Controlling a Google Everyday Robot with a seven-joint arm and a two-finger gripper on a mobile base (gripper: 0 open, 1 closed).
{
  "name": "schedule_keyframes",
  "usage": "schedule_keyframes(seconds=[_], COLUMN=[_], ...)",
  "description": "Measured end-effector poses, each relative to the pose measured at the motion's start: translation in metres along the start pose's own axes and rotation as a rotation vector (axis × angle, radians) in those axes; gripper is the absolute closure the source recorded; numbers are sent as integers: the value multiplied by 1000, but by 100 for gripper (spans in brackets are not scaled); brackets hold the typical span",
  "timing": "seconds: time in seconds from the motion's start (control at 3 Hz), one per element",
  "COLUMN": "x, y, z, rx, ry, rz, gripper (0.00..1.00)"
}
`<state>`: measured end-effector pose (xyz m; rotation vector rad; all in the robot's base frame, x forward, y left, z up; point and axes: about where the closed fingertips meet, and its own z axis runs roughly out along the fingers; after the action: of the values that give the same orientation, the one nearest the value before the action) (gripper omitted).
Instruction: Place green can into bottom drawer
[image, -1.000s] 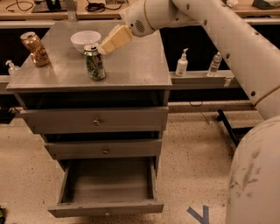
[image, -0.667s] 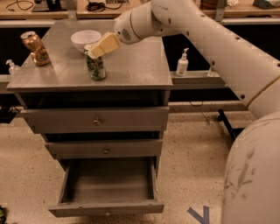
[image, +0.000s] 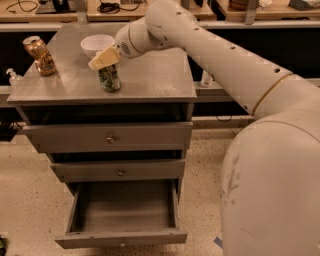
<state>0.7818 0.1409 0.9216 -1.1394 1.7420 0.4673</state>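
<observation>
Green can (image: 110, 79): upright on desk (image: 160, 77), just under hand (image: 104, 59)
Hand: at can's top; grasp cannot be told
Bottom drawer (image: 125, 207): open, well below hand

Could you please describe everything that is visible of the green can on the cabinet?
The green can is a small drink can with a green-and-white patterned body that looks like metal. It stands upright on the grey cabinet top, near the middle, just in front of the white bowl. Its top is hidden by the gripper, which sits right over it; whether the gripper touches it cannot be told.
</observation>
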Motion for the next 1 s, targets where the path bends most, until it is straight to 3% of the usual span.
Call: schedule_keyframes(seconds=[0.33, 0.67, 1.0], x=[18, 25, 18], y=[6, 14, 22], z=[20, 12, -42], rx=[-61, -144, -184], ry=[54, 68, 67], rz=[11, -15, -146], gripper=[35, 58, 81])
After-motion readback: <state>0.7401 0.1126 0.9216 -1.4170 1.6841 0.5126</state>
